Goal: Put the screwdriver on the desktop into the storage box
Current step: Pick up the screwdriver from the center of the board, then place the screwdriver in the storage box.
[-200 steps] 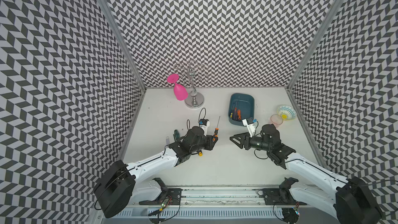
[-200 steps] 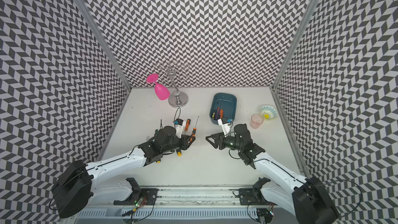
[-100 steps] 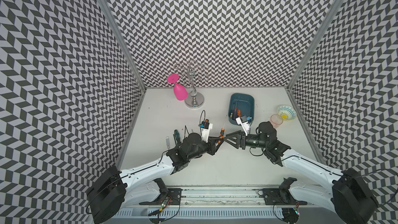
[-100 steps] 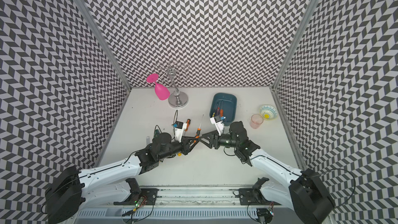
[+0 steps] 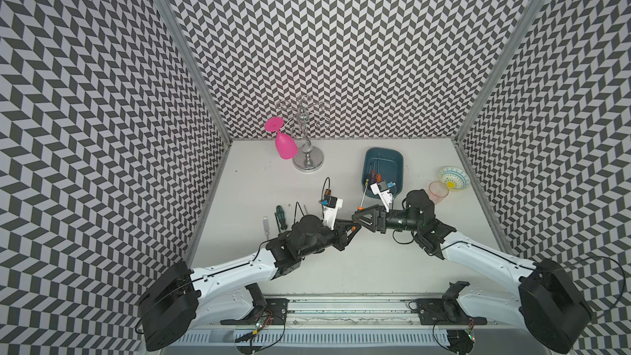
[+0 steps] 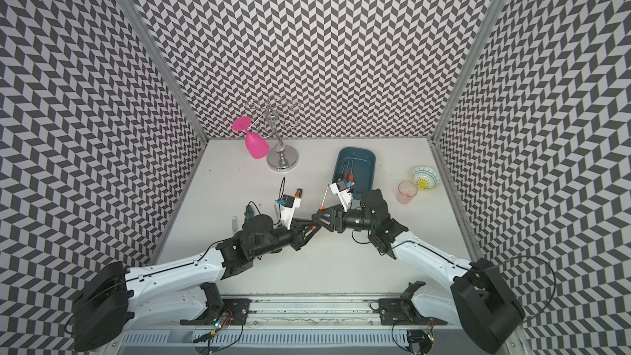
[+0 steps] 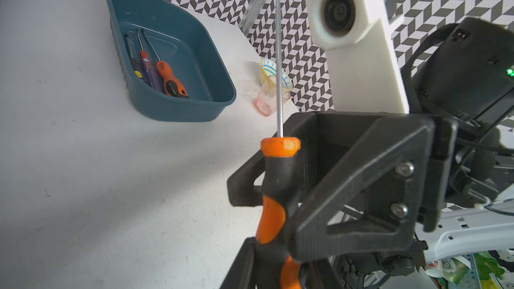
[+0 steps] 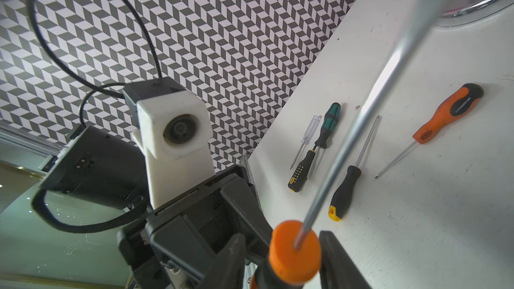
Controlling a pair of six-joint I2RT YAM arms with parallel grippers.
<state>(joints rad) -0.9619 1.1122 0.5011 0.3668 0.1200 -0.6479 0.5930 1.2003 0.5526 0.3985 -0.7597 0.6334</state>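
Note:
An orange-and-black screwdriver (image 5: 362, 199) stands upright above the desktop (image 5: 341, 268), between both arms. My left gripper (image 5: 350, 230) is shut on the lower handle (image 7: 271, 218). My right gripper (image 5: 355, 221) faces it; its jaws stand on either side of the handle just under the orange collar (image 8: 294, 251), with a gap still showing on one side. The teal storage box (image 5: 397, 172) sits behind and to the right, with three screwdrivers inside (image 7: 169, 79). Several more screwdrivers (image 8: 447, 112) lie on the desktop to the left.
A chrome stemware rack (image 5: 307, 160) with a pink glass (image 5: 285, 145) hanging on it stands at the back. A pink cup (image 5: 437, 191) and a patterned bowl (image 5: 452, 177) sit right of the box. A green-handled screwdriver (image 5: 281, 216) and a clear-handled one (image 5: 265, 233) lie by the left wall.
The left arm lifted the screwdriver and swung it right. The right arm moved left to meet it, and its jaws have narrowed around the handle.

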